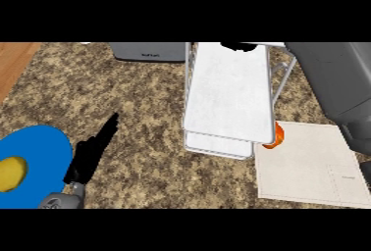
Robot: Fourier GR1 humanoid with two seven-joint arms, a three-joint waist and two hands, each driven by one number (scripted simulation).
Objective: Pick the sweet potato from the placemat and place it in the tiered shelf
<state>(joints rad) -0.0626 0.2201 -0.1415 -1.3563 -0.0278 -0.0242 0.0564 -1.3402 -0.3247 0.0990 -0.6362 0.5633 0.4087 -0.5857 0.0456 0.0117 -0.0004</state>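
Your left hand [91, 153] hung over the counter [145, 108] at the lower left. Its black fingers [107, 128] were straight and pressed together, pointing up and to the right, and they held nothing. Just to its left sat a blue plate [43, 147] with a yellow thing [10, 174] on it, cut off by the view's edge.

Your right forearm [330, 78] came in as a broad grey shape along the right side and ran up towards the top. Only a small black part of your right hand [239, 47] showed there, at the far end of the tiered shelf [228, 88]. You could not tell whether that hand was spread or closed, nor whether it held anything.

The shelf stood in the middle, its white top tier covering most of a lower tier [214, 144] that stuck out at the near end. The sweet potato [275, 138] showed as a thin orange sliver at the shelf's near right edge, right at the far left corner of the pale placemat [311, 166]. Most of it was hidden by the top tier, so you could not tell whether it lay on the placemat or in the shelf.

A grey box [148, 51] stood at the far edge, left of the shelf.
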